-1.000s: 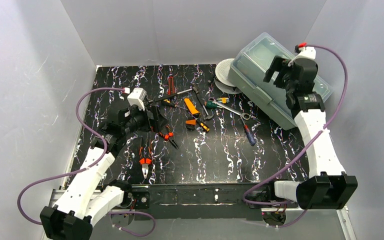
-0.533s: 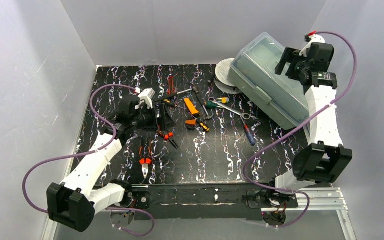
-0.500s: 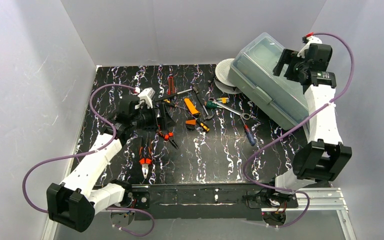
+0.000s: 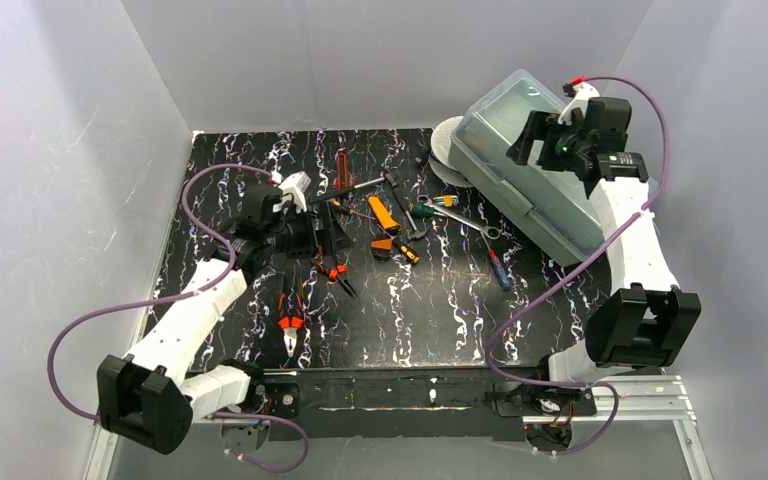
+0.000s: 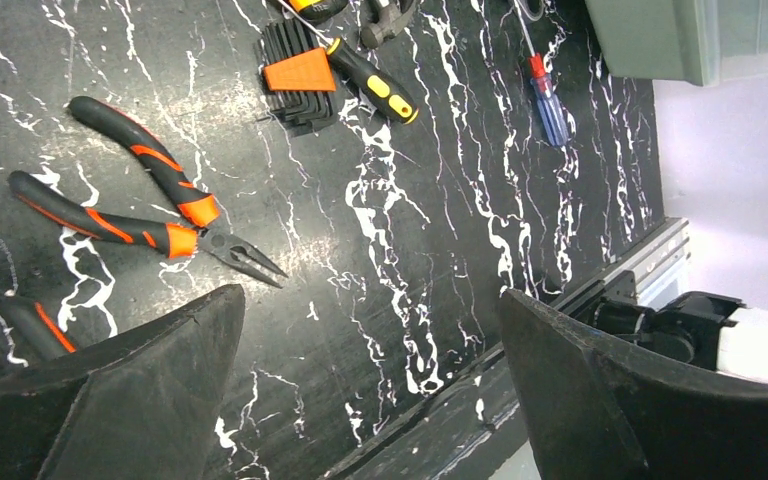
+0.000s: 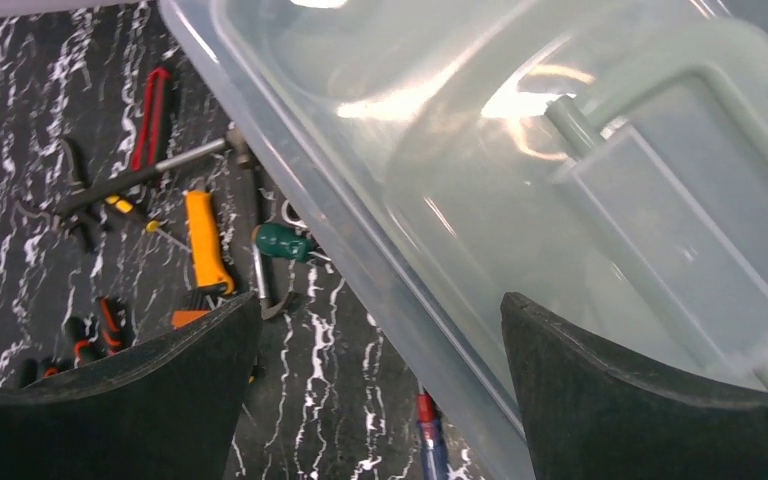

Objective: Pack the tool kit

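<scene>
pushing the tool box to the left with our right pincer (image 6: 380, 305), spread wide, against the clear lid (image 6: 520, 140), we hold our left pincer (image 5: 368, 305) released near the orange pliers (image 5: 140, 205).

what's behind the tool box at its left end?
A white round spool lies flat on the table there. The tool box hides the spool's right part, and anything else behind the box is out of sight.
</scene>
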